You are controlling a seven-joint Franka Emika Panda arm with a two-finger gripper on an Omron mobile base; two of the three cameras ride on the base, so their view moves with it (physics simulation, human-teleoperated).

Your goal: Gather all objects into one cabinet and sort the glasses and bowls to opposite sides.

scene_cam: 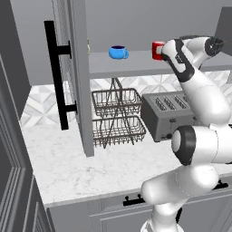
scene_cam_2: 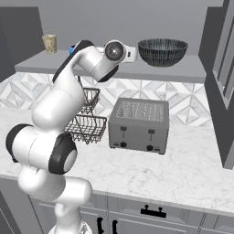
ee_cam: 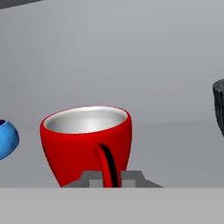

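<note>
Showing no readable brand, label or writing anywhere. Standing on the flat grey shelf (scene_cam: 131, 65) of the cabinet (scene_cam: 79, 81), above the white marble counter (scene_cam: 86, 167) and patterned tiles: red mug (ee_cam: 87, 144), glossy, pale inside, upright. Gripper (ee_cam: 110, 178) clenching its thin handle at 6 o'clock. Blue cup (scene_cam: 118, 52) sitting at the mug's 9 o'clock, dark grey bowl (scene_cam_2: 162, 51) at its 3 o'clock.
</note>
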